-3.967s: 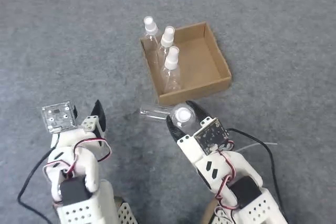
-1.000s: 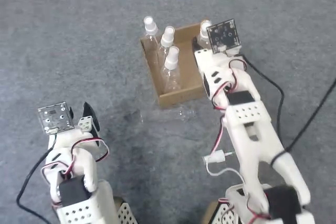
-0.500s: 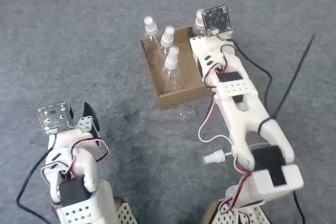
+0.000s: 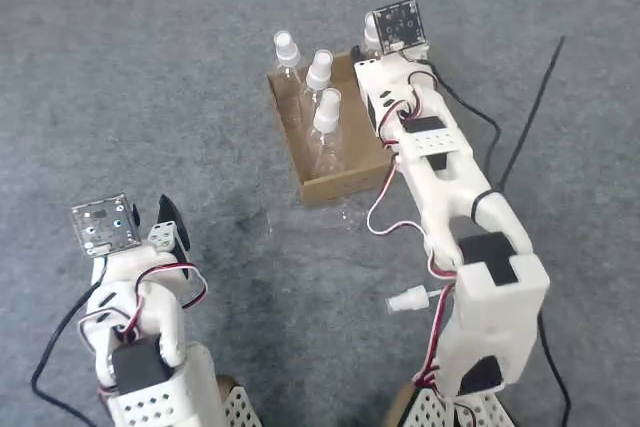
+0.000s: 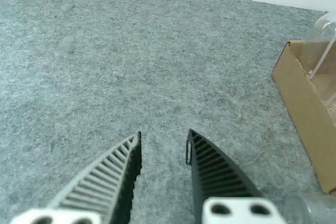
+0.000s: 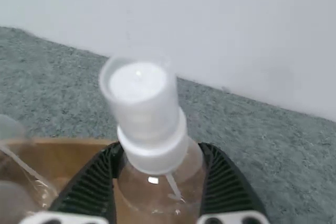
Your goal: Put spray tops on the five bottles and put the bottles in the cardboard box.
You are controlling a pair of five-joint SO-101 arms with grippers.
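The right arm is hovering over the open brown cardboard box (image 4: pixel 330 185). Its black ribbed right gripper (image 6: pixel 160 156) is clamping the shoulder of a clear plastic bottle with a white spray top (image 6: pixel 140 95). It is holding the bottle upright at the box's far corner, I'd say so it can go down standing beside the three capped clear bottles (image 4: pixel 319 72) lining the box's side nearest the left arm. The left gripper (image 5: pixel 164 135) is hanging parted and empty over the grey carpet (image 5: pixel 105 51), well short of the box, leaving the right arm room. Just in front of the box an uncapped clear bottle (image 4: pixel 345 215) is lying on its side. A loose white spray top (image 4: pixel 408 300) is lying farther from the box, and both are apparently waiting to be joined.
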